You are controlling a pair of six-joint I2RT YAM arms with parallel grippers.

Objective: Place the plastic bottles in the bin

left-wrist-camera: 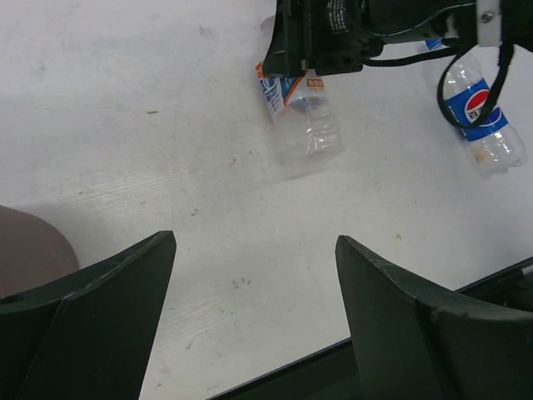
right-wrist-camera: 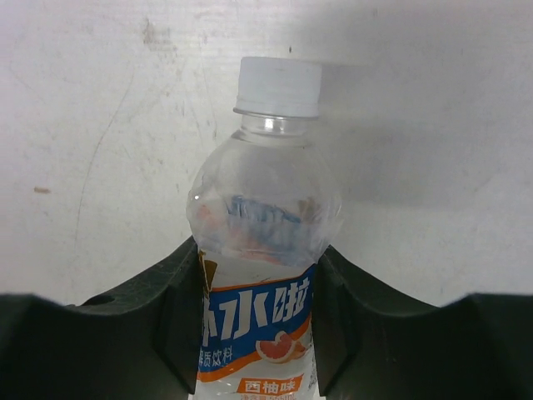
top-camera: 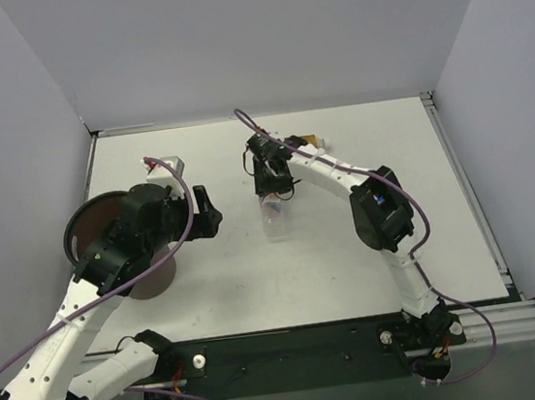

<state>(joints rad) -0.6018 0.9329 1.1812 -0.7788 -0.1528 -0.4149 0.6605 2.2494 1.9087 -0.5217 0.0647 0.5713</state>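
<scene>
Step in hand: the grasp on the first bottle is made; the lift is not yet done.
Right pincer (right-wrist-camera: 258, 279): clamped on the clear bottle (right-wrist-camera: 266, 208), and the fingers (right-wrist-camera: 179, 317) press the blue-and-white label from both sides, well below the white cap.
Clear bottle, place: centre of the top view, lying on the desk (top-camera: 258, 279) and poking out just below the right wrist.
Left pincer (left-wrist-camera: 254, 243): jaws spread wide with nothing between them, only bare desk showing through the gap.
Bin (top-camera: 70, 234): left middle of the top view, with the left arm hanging over much of its mouth. Its brown wall peeks into the lower left of the left wrist view.
Pepsi bottle (left-wrist-camera: 479, 112): upper right of the left wrist view, lying on the desk beyond the right arm. It is untouched and waits its turn.
Next move calls for: a straight lift off the desk, then a carry across to the left pincer and a handover to it, which then takes the bottle to the bin.
Watch for: that's a crowded bin, folks. By my reading the left arm needs to stay and take the bottle from the right pincer.
Grip, a judgement: the hold sits on the label, so the thin body may flex.
</scene>
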